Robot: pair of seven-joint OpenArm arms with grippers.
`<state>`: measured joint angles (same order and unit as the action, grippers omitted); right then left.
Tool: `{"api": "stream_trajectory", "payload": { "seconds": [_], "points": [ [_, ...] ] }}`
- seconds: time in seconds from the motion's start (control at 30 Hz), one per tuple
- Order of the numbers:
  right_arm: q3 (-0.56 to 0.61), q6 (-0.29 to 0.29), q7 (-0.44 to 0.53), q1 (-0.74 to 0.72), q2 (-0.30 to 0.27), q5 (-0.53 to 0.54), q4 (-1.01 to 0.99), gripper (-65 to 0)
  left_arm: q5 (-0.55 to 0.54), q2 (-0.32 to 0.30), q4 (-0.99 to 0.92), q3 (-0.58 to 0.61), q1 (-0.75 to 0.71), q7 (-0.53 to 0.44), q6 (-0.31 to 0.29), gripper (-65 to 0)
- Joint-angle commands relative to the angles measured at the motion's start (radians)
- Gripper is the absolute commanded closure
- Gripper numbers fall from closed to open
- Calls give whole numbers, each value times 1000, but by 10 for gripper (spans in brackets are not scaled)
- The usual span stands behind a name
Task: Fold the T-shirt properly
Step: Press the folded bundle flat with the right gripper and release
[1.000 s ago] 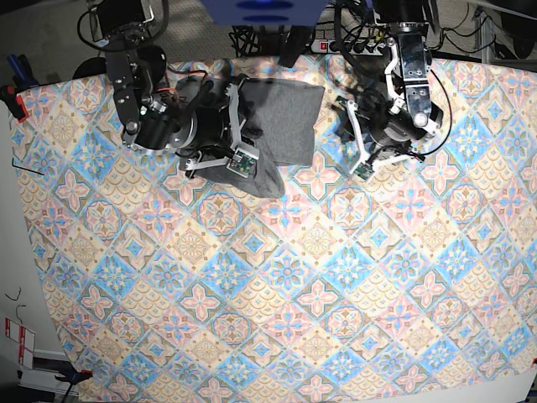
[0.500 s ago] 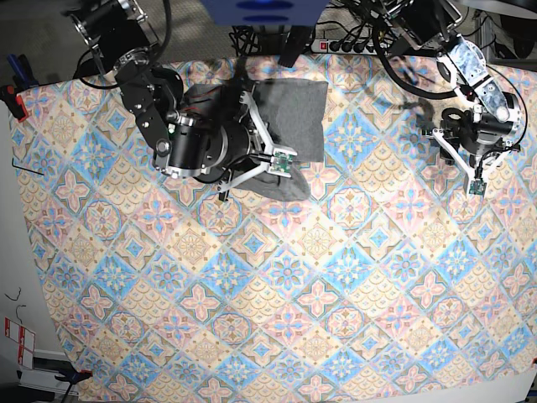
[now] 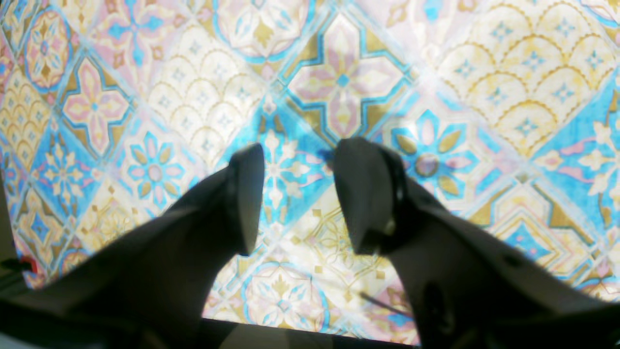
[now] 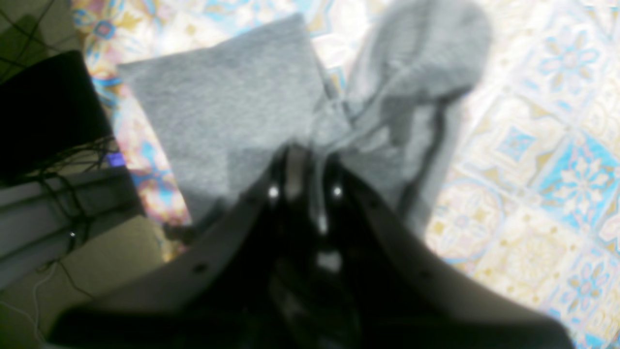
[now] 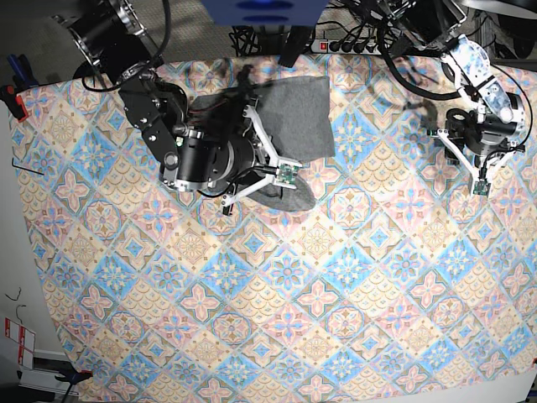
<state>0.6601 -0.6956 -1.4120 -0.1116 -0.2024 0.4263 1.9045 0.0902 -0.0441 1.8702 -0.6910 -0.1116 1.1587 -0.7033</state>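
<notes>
The grey T-shirt (image 5: 294, 117) lies loosely bunched at the far middle of the patterned tablecloth (image 5: 277, 285). In the right wrist view my right gripper (image 4: 310, 162) is shut on a pinch of the T-shirt (image 4: 227, 111), and a loose fold (image 4: 416, 72) of it stands lifted and drooping just beyond the fingers. That arm (image 5: 205, 155) covers the shirt's left side in the base view. My left gripper (image 3: 298, 160) is open with nothing between its fingers. It hangs over bare tablecloth near the right edge, far from the shirt.
Cables and a power strip (image 5: 352, 42) lie behind the table's far edge. A dark box (image 4: 43, 111) and wires sit off the table beside the shirt. The left arm (image 5: 482, 138) stands at the right edge.
The right gripper has carried its pinch of the shirt toward the near right, dragging the lower fold along. The left arm swung from beside the shirt to the right edge, then held still.
</notes>
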Motion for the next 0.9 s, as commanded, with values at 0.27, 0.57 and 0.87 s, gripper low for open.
{"api": "stream_trajectory", "payload": {
  "seconds": [0.27,0.57,0.87],
  "points": [
    [-27,-3,16,-24,5,107,22,-60,-7,-4,15,3,10,-15,5,-277],
    [-63,-3,16,-33,-1,147,23,-208,0,-4,12,3,31,-16,5,-278],
    [-125,-3,16,-44,1,139,22,-220,-2,-6,-36,32,31,-18,5,-275]
  ]
}}
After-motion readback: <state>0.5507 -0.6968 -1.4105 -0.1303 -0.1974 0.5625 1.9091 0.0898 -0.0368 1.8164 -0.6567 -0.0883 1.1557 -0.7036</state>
